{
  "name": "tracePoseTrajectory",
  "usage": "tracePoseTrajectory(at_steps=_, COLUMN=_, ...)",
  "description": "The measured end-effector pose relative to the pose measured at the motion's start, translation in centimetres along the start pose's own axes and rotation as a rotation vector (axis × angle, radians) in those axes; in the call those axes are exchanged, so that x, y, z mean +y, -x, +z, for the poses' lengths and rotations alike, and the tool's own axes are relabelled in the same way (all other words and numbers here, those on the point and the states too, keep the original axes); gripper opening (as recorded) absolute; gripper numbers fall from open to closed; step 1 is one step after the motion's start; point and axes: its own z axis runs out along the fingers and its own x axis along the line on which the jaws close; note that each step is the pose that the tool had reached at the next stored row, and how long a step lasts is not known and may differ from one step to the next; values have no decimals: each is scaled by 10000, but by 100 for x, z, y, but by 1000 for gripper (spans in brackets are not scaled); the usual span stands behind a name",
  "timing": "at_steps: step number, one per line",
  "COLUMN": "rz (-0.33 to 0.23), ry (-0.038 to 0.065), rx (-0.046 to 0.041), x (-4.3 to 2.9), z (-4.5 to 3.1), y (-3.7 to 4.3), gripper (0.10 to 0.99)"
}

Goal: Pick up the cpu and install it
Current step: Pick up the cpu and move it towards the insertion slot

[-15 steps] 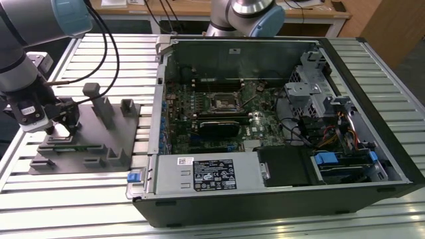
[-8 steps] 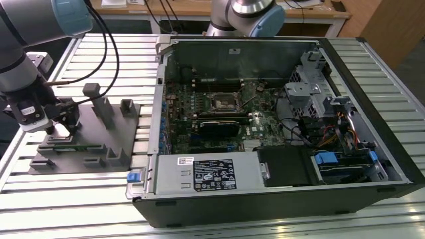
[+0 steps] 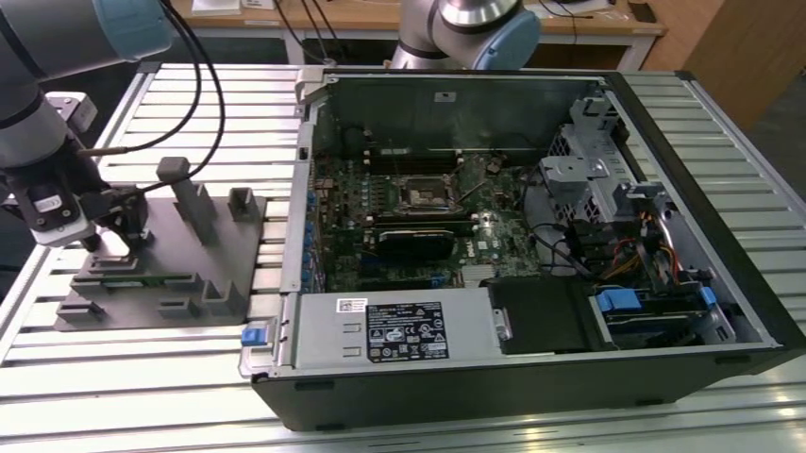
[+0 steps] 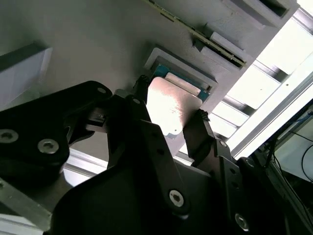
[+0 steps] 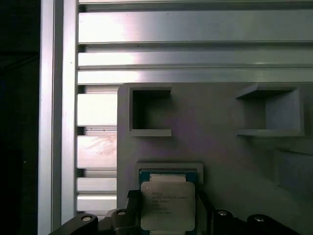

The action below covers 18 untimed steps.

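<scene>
One cpu (image 5: 167, 205) lies flat, silver lid up, at a shallow square pocket of the grey fixture (image 5: 230, 152). Its green rim shows along one edge. Four faint lines of dark print cross the lid, too small to read. The claw (image 4: 171, 102) pinches the cpu. Its two black fingers (image 4: 195, 134) are pressed against two opposite edges of the chip, one on each side, in both wrist views.

Past the chip, the first wrist view shows two open box-shaped holders (image 5: 150, 110) standing side by side on the same fixture. In the exterior view the single fixture sits on the slatted aluminium worktop (image 3: 151, 377) at the exterior view's left, with the arm reaching down onto it. One green memory stick (image 3: 139, 278) lies along its near side.

To the exterior view's right, one open computer case (image 3: 705, 123) rests on its side. Inside are one motherboard (image 3: 365, 208) and one black square socket frame (image 3: 422, 193). A black label (image 3: 396, 330) with white print covers the power supply, its writing unreadable.
</scene>
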Motion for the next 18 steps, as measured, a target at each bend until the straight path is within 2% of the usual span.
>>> tracePoseTrajectory(at_steps=7, rz=-7, ry=0, rx=0, x=2, z=-57, y=-1, gripper=541)
tracePoseTrajectory(at_steps=12, rz=-8, ry=0, rx=-1, x=5, z=-124, y=-2, gripper=541)
tracePoseTrajectory(at_steps=18, rz=-9, ry=0, rx=2, x=5, z=-138, y=-3, gripper=541)
